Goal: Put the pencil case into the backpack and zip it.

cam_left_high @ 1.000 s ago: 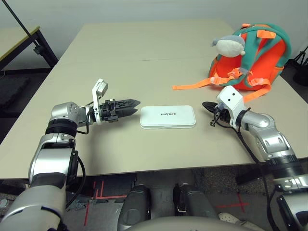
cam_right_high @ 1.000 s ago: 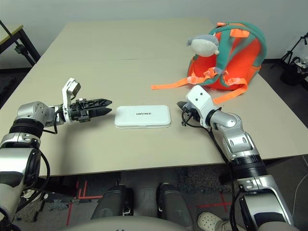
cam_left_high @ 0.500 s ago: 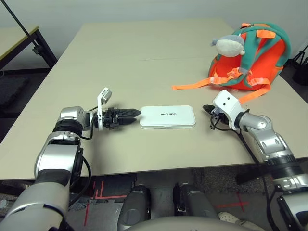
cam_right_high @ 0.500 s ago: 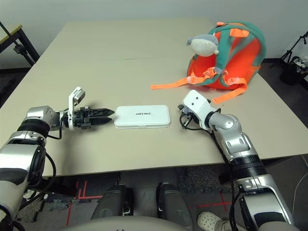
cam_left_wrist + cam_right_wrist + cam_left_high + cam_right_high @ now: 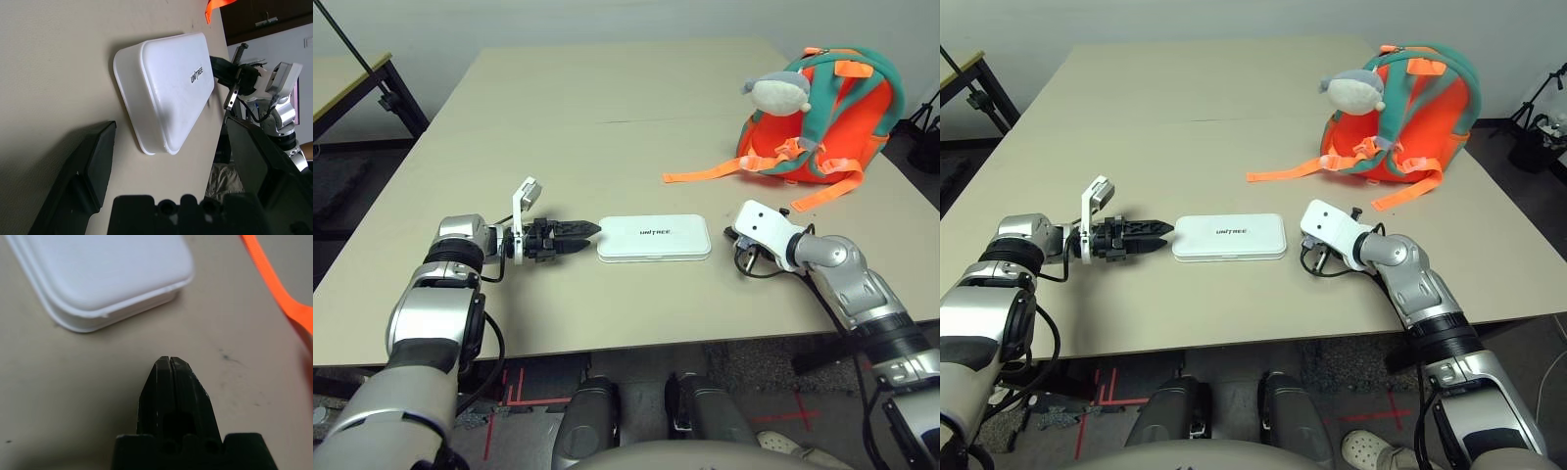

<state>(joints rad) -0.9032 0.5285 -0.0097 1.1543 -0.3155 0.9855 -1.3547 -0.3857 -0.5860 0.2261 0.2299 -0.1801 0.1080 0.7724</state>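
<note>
The white pencil case lies flat on the table's near middle, lettering up. My left gripper points at its left end from just short of it, low over the table; the left wrist view shows both fingers spread wide, open, with the pencil case ahead between them. My right gripper is shut and empty, its tip a short way from the case's right end. The orange and teal backpack stands at the far right, grey plush head on its front.
An orange strap trails from the backpack across the table toward the middle, just behind my right gripper. The table's front edge runs close below the case. Another table stands off to the far left.
My left gripper has dropped to table level and closed in on the case's left end. My right gripper has slid left and down toward the case's right end.
</note>
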